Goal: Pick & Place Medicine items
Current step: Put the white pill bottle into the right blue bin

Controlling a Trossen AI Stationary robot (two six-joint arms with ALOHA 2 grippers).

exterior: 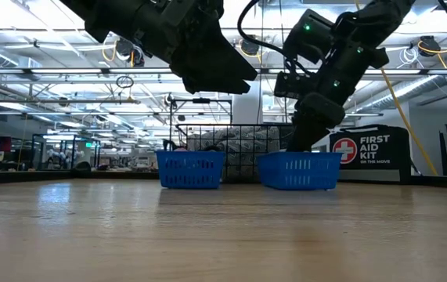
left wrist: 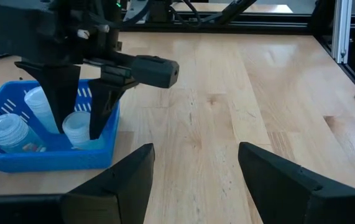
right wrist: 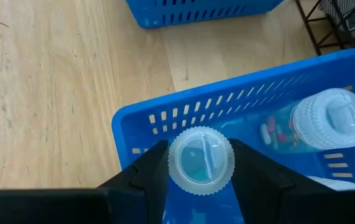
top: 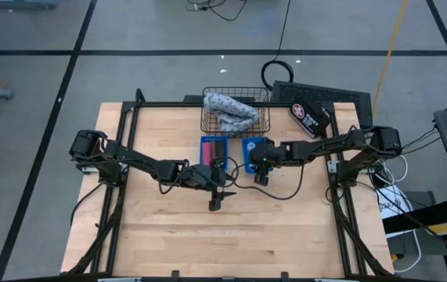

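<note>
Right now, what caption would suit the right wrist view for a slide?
Right gripper holds a white-capped bottle upright over the blue basket, where another bottle stands upright.

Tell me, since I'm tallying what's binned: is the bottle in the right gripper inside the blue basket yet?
Inside. The right gripper stands shut on an upright bottle, low within the blue basket walls, beside other bottles.

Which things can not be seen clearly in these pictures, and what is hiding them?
- Left blue basket: its contents are too small in the high view and hidden behind its wall in the low view.
- Bottle between the right gripper fingers: only its cap and part of its body show; the rest is hidden.
- Wire basket: blue baskets cover its lower part.
</note>
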